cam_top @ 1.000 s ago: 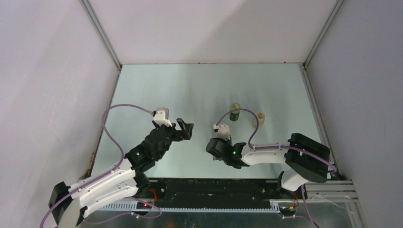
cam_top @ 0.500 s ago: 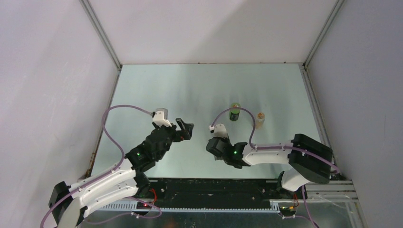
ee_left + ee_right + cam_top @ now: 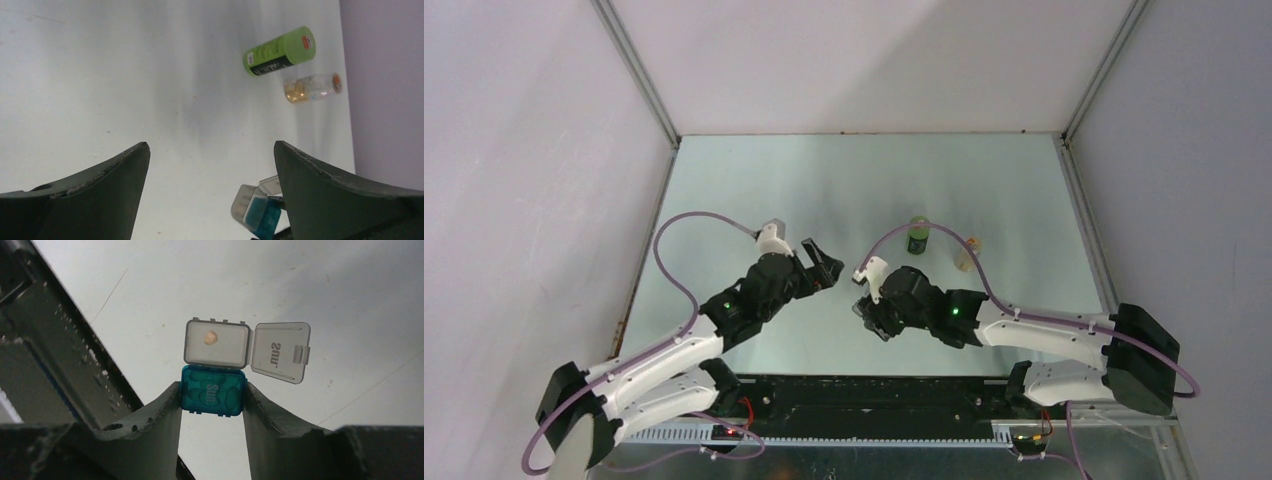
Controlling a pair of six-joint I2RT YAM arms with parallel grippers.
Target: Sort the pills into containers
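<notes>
Teal pillbox (image 3: 214, 396), lid open, sits clamped in the right gripper (image 3: 212, 387); tilting could spill its pill (image 3: 211, 337), with the left gripper (image 3: 211, 145) gaping empty.

On the table (image 3: 764, 180), two bottles stand right of centre, near each other but apart, the left bottle (image 3: 918, 236) slightly behind the right bottle (image 3: 969, 254). In front of them, the pill organiser (image 3: 213, 392) sits between the right gripper's (image 3: 212, 396) fingers, with the left gripper (image 3: 827, 264) just to its left. One pill (image 3: 211, 336) lies in the organiser's open compartment (image 3: 216, 352).
</notes>
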